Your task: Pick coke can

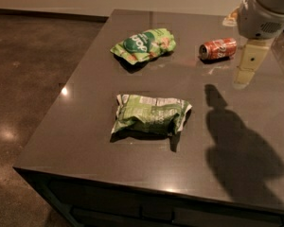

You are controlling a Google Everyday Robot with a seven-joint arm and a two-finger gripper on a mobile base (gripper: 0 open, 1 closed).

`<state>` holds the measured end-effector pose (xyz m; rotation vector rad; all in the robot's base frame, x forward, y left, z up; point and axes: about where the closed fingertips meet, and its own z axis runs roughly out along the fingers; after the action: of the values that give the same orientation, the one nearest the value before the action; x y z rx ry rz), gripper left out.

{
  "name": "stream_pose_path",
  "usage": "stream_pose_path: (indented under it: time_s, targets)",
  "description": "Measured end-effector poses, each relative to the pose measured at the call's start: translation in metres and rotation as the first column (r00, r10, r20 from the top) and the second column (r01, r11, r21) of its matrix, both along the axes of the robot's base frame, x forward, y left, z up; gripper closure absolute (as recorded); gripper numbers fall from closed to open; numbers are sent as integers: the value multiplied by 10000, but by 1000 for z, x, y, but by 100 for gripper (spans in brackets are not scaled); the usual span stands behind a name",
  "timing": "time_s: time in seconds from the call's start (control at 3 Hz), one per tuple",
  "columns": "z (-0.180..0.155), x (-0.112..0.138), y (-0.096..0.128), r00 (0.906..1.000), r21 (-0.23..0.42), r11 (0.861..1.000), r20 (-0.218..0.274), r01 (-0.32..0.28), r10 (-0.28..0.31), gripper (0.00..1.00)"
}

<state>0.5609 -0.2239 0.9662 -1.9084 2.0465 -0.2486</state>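
Pale pincer [244, 75] beside glossy cylindrical coke can [218, 49]

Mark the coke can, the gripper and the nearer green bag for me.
Small red-orange aluminium coke can [218, 48], camera view, middle of its side.
Cream gripper [244, 77], camera view, lower tip, hanging right of the can.
Crumpled green snack bag nearer the camera [151, 114], camera view, centre.

Red coke can [218, 49] lies on its side near the hand [244, 74].

Dim overhead light; gripper [243, 78] at upper right casts dark shadow.
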Motion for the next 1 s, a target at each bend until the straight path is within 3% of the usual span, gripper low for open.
stream_pose_path:
  time_s: [0.33,0.67,1.0]
  targets:
    - [-9,54,-13,9986,-735,9960,121,-507,517,0]
    - [-21,101,-31,9955,-1738,9804,-11,-931,944,0]
    - [-40,139,-42,9874,-2794,9471,-394,-1582,1533,0]
